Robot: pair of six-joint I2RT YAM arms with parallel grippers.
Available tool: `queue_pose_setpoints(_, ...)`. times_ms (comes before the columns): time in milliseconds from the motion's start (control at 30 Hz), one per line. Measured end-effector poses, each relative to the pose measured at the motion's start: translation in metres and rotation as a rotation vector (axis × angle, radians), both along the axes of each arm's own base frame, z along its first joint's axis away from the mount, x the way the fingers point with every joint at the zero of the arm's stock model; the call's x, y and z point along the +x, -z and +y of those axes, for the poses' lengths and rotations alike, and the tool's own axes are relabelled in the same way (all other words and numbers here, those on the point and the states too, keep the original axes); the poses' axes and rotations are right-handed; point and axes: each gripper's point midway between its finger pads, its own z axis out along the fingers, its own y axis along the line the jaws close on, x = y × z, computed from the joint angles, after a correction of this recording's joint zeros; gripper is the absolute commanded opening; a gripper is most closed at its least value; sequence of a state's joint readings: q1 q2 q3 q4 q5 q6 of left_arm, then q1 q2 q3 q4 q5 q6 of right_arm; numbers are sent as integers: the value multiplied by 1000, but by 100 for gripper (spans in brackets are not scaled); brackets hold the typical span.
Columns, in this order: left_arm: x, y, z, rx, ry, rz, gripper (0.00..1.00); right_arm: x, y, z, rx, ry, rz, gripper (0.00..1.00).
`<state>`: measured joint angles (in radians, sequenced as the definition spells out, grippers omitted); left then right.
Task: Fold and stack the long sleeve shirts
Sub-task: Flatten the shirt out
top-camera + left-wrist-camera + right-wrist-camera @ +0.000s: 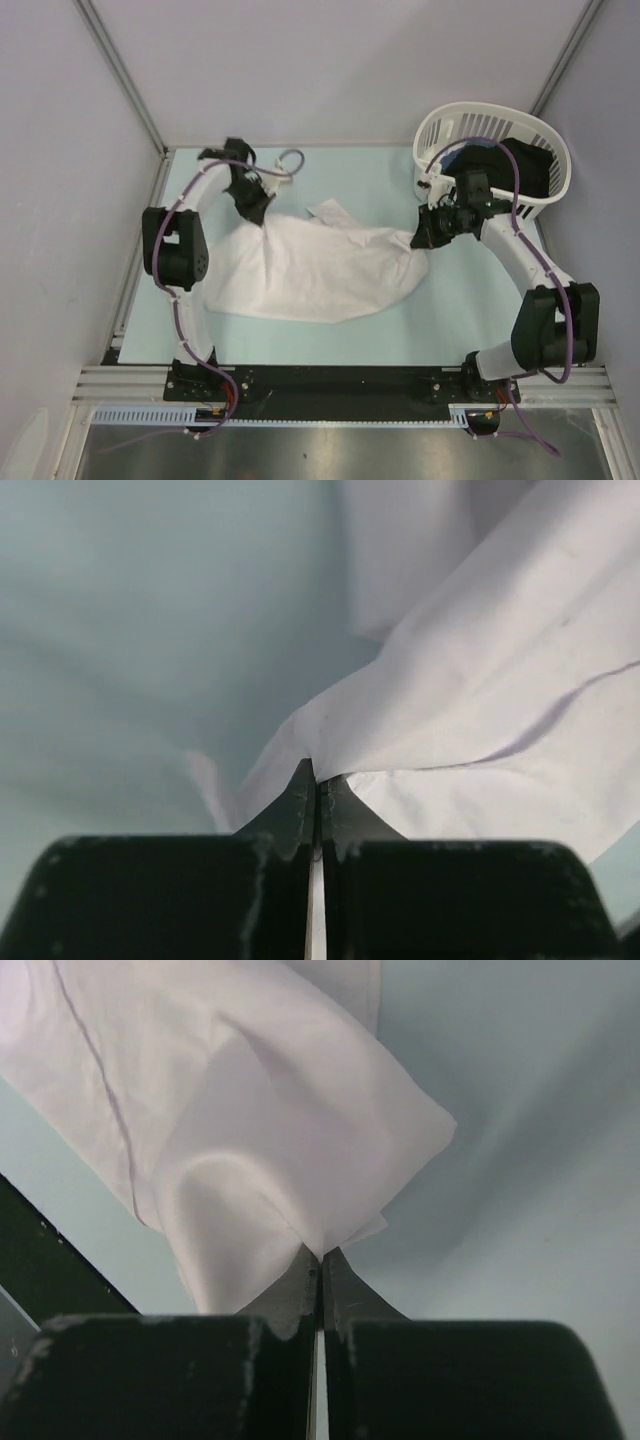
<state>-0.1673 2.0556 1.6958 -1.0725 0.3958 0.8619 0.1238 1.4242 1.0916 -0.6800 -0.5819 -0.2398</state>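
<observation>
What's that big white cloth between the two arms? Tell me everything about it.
It is a plain white shirt of thin, soft cloth. It lies unfolded and rumpled across the middle of the pale blue table, with creases and a faint seam line showing. The left gripper is shut on its back edge, well in from the left end, the right gripper on its right end, each pinching a small peak of cloth. Its sleeves cannot be told apart.
</observation>
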Motion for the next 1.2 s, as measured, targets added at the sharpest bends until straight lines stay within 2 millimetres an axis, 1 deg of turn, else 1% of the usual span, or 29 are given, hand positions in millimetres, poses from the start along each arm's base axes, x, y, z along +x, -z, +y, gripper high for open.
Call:
queue_pose_setpoints(33,24,-22,7,-27,-45,-70,0,10,-5,-1,2,5,-9,0)
queue_pose_setpoints(67,46,-47,14,-62,-88,-143,0,24,-13,-2,8,13,-30,0)
queue_pose_setpoints(100,64,-73,23,-94,-121,-217,0,38,-24,-4,19,20,-57,0)
queue_pose_setpoints(133,72,-93,29,-121,-139,-270,0,49,-34,-5,30,25,-82,0)
queue_pose_setpoints(167,77,-114,36,-147,-150,-332,0,61,-49,-7,46,28,-116,0)
queue_pose_setpoints(200,68,-132,47,-164,-160,-372,0,71,-64,-10,62,22,-162,0)
queue_pose_setpoints(233,53,-140,53,-175,-153,-398,0,75,-78,-9,78,2,-203,0)
queue_pose_setpoints(267,26,-141,58,-167,-127,-408,7,76,-88,-9,83,-20,-237,0)
queue_pose_setpoints(300,0,-137,58,-156,-99,-397,15,71,-92,-7,79,-50,-257,0)
queue_pose_setpoints(333,-33,-124,57,-143,-60,-373,25,61,-91,-3,69,-92,-259,0)
queue_pose_setpoints(367,-62,-107,56,-122,-21,-353,38,50,-85,3,60,-133,-253,0)
queue_pose_setpoints(433,-124,-60,61,-74,36,-218,48,17,-60,21,37,-244,-202,0)
queue_pose_setpoints(467,-144,-45,65,-64,43,-156,56,1,-46,29,27,-291,-165,0)
queue_pose_setpoints(500,-165,-26,73,-54,37,-62,57,-21,-25,37,7,-356,-109,0)
queue_pose_setpoints(567,-179,-11,86,-45,12,26,64,-53,3,44,-20,-436,-17,0)
queue_pose_setpoints(600,-180,-10,91,-41,-2,34,67,-66,15,43,-33,-461,23,0)
queue_pose_setpoints(633,-178,-14,96,-38,-12,28,68,-77,23,41,-45,-473,61,0)
queue_pose_setpoints(667,-175,-19,98,-37,-15,17,72,-82,28,38,-55,-475,85,0)
queue_pose_setpoints(733,-158,-37,95,-39,-4,-43,75,-83,31,35,-65,-476,88,0)
queue_pose_setpoints(800,-139,-55,84,-49,23,-104,76,-80,31,35,-64,-473,76,0)
queue_pose_setpoints(833,-132,-62,75,-57,49,-126,76,-79,31,35,-64,-472,74,0)
queue_pose_setpoints(867,-128,-66,67,-67,75,-139,76,-78,31,35,-64,-471,72,0)
queue_pose_setpoints(900,-125,-68,54,-79,112,-146,75,-78,31,35,-65,-470,71,0)
queue_pose_setpoints(933,-124,-67,41,-87,157,-146,72,-77,31,34,-65,-468,71,0)
queue_pose_setpoints(1000,-128,-59,14,-94,252,-111,71,-77,31,33,-68,-464,71,0)
queue_pose_setpoints(1067,-128,-48,-3,-94,311,-60,70,-76,32,33,-70,-462,71,0)
queue_pose_setpoints(1200,-109,-24,-33,-90,392,0,71,-74,32,30,-73,-448,70,0)
